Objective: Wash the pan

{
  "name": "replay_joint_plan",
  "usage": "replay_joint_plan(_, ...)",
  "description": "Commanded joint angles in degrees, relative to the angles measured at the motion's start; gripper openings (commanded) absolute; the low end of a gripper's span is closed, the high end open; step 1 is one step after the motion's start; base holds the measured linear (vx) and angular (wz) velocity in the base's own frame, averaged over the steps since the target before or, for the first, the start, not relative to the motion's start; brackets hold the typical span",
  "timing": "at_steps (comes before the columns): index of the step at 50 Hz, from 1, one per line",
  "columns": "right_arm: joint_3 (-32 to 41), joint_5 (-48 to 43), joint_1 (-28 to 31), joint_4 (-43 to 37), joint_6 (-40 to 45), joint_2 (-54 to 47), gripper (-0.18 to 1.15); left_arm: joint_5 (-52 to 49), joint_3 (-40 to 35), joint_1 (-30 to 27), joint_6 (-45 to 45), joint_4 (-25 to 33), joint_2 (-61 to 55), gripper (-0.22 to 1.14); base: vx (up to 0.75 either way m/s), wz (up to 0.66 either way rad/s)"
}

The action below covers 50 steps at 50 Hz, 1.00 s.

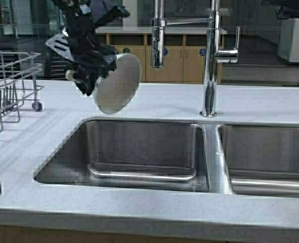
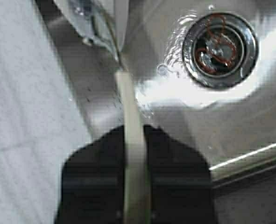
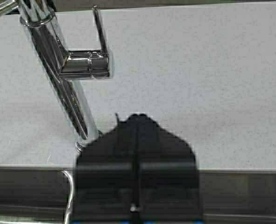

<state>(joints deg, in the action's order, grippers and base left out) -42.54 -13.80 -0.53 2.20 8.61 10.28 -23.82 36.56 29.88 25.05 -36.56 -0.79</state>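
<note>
The white pan [image 1: 118, 83] hangs tilted on its edge over the counter, just behind the left sink's far left corner, with its underside facing me. My left gripper [image 1: 88, 76] is shut on it from the left. In the left wrist view the pan's thin pale handle [image 2: 130, 140] runs between the black fingers [image 2: 175, 172] of the left gripper [image 2: 134, 128]. The red squiggle mark inside is hidden. My right gripper [image 3: 138, 116] is shut and empty, above the counter beside the faucet's base.
The double steel sink has a left basin [image 1: 139, 152] and a right basin [image 1: 265, 152]. The left drain [image 2: 220, 49] holds red strands. The tall chrome faucet [image 1: 210, 61] with side lever [image 3: 88, 63] stands between them. A wire dish rack [image 1: 10, 86] stands at the left.
</note>
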Motion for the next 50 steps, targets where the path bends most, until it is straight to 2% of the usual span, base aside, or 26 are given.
replay_joint_plan(1,1.14,-0.7,-0.09,-0.09,0.0,1.23,0.05,-2.02,-2.9,-4.66,-3.78,-0.53,7.82,0.02,0.0,0.0)
replay_joint_plan(15,1.41,-0.79,-0.09,-0.09,0.09,1.23,0.05,-2.37,-3.69,-18.28,-18.63,-0.18,18.11,0.02,0.0,0.0)
replay_joint_plan(26,1.41,-0.79,-0.09,-0.09,0.09,0.44,0.05,-2.2,-2.72,-28.74,-24.87,0.53,23.38,0.03,0.0,0.0)
replay_joint_plan(38,1.85,-0.79,-0.09,-0.09,-0.09,-0.88,0.05,-1.05,-0.79,-35.86,-28.56,1.41,23.91,0.03,0.0,0.0)
replay_joint_plan(50,1.85,-0.79,-0.09,-0.09,-0.18,-0.97,0.05,3.08,1.76,-41.31,-29.53,2.81,18.02,0.03,0.0,0.0)
